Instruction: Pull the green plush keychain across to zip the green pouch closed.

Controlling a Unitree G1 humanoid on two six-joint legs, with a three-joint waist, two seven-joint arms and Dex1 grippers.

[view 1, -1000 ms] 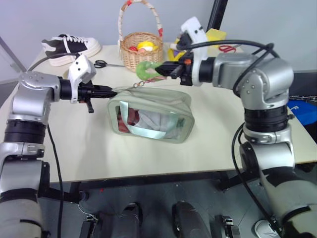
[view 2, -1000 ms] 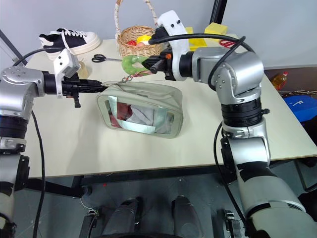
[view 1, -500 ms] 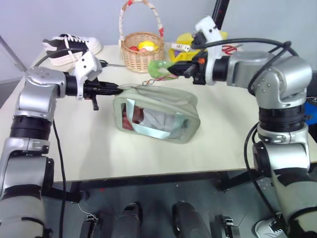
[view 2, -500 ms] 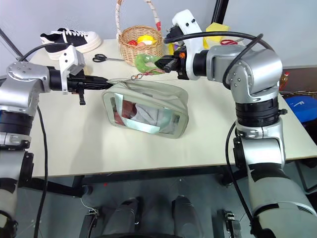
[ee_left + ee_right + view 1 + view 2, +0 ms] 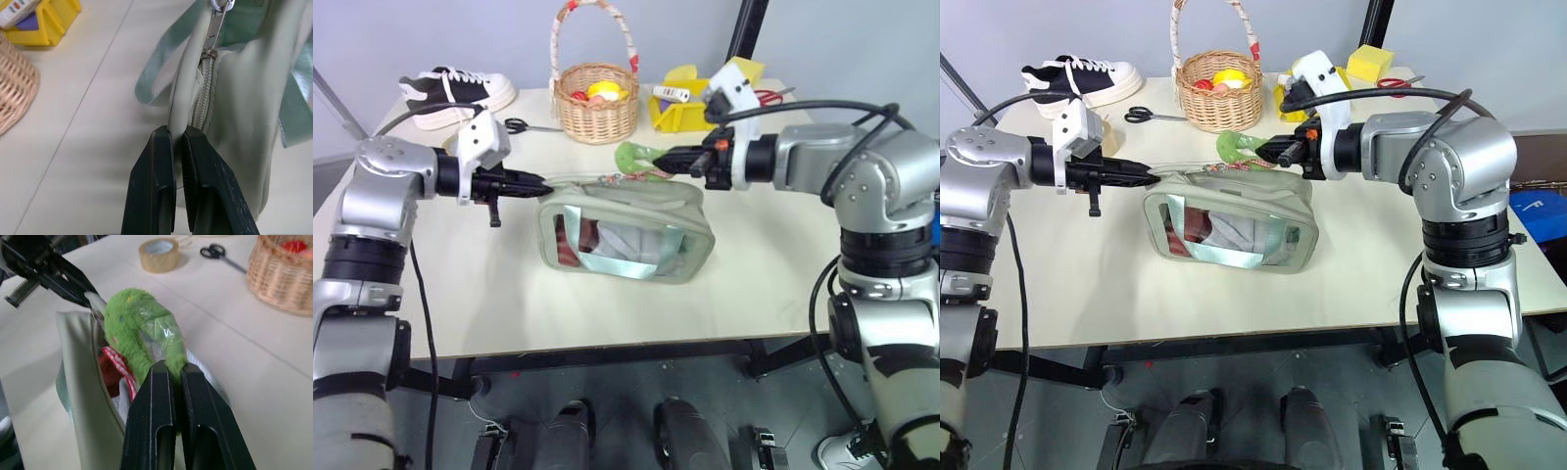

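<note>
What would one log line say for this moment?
left gripper: shut on pouch end | right gripper: shut on keychain | zipper: partly closed

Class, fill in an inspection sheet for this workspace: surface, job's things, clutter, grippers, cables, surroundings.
Surface: pale table, bare at its front.
Job's things: green pouch lying mid-table; green plush keychain above its top edge.
Clutter: wicker basket, sneaker, scissors, yellow bin, tape roll.
Grippers: left gripper shut on the pouch's end; right gripper shut on the keychain.
Cables: black cables along both arms.
Surroundings: grey wall.
</note>
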